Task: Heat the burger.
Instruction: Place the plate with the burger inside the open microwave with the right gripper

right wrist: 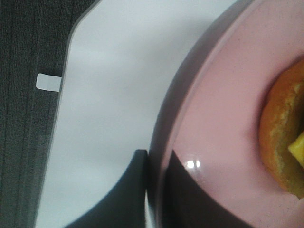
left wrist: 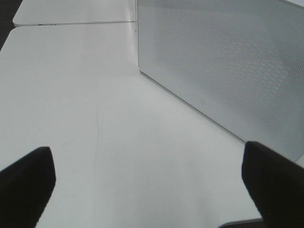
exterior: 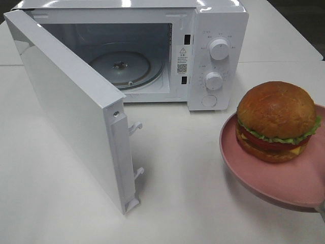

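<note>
White tabletop point(exterior: 193, 203), matte, evenly lit. A seam point(exterior: 284, 62) joins it to an adjoining table on the far side. Dark floor point(exterior: 310, 15) shows beyond the far right corner.

One burger point(exterior: 274, 122); one plate point(exterior: 252, 176); one microwave point(exterior: 223, 23).

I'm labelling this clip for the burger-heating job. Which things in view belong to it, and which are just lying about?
Job: burger; pink plate under it, rim gripped by the right end effector; microwave with its door open and turntable bare.
Lying about: small white tag on the dark floor; left end effector, open, holding nothing.
</note>
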Controlling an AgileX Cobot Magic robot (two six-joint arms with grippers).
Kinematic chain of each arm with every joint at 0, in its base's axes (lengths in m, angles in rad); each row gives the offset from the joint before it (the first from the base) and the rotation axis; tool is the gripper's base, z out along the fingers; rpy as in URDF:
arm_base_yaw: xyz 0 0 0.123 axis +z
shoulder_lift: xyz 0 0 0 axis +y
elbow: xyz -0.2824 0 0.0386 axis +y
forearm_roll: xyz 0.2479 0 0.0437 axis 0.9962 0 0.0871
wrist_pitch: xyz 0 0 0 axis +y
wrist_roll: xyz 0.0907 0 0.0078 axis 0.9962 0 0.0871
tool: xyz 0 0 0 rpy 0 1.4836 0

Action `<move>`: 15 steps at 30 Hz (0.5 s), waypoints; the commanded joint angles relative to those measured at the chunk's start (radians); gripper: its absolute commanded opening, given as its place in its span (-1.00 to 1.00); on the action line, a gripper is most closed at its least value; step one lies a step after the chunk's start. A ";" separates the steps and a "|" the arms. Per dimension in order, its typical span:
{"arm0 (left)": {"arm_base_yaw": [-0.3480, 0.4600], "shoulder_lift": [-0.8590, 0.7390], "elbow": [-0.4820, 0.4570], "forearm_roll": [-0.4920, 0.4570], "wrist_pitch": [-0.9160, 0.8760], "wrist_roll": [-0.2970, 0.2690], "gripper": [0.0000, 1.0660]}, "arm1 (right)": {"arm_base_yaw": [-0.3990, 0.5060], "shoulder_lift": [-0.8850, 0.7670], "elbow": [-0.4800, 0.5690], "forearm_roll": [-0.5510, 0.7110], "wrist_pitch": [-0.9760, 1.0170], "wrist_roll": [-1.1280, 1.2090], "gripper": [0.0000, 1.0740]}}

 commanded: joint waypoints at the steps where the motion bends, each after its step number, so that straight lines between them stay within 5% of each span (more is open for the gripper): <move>1: -0.004 -0.010 0.004 -0.010 -0.014 0.000 0.88 | 0.002 -0.010 -0.003 -0.030 -0.037 -0.052 -1.00; 15: -0.004 -0.010 0.004 -0.010 -0.014 0.000 0.88 | -0.001 -0.010 -0.004 0.065 -0.072 -0.154 -1.00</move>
